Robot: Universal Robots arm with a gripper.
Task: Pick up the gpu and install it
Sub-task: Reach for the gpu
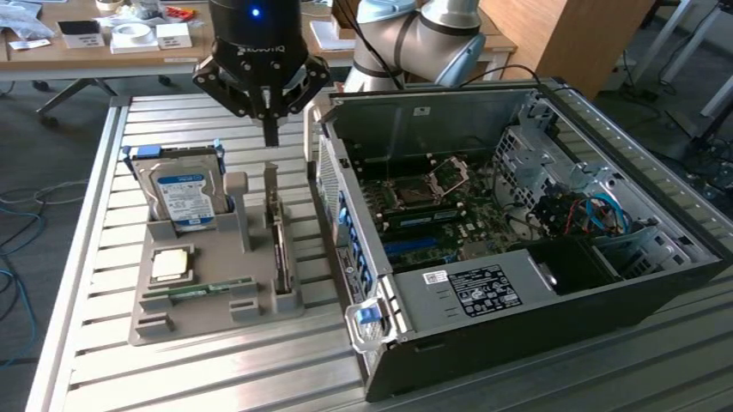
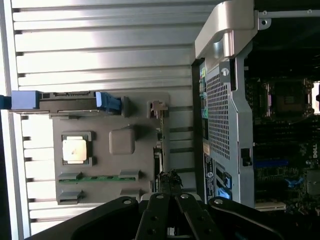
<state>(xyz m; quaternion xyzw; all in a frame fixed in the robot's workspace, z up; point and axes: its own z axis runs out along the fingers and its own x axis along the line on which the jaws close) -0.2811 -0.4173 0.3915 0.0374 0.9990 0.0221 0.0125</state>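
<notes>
the closed claw hangs above the gpu, which stands on edge in the grey holder.

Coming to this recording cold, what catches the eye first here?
The open computer case, motherboard exposed, dominates the exterior view's right. Beside it on the slatted table sits a grey tray holding an upright hard drive and the gpu on edge. The black end effector hangs shut, holding nothing, just above the gpu.

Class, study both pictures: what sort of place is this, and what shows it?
Probably a robotics lab or workshop: a robot arm's gripper hangs over a slatted metal table, beside an open computer case and a grey tray of parts.
</notes>
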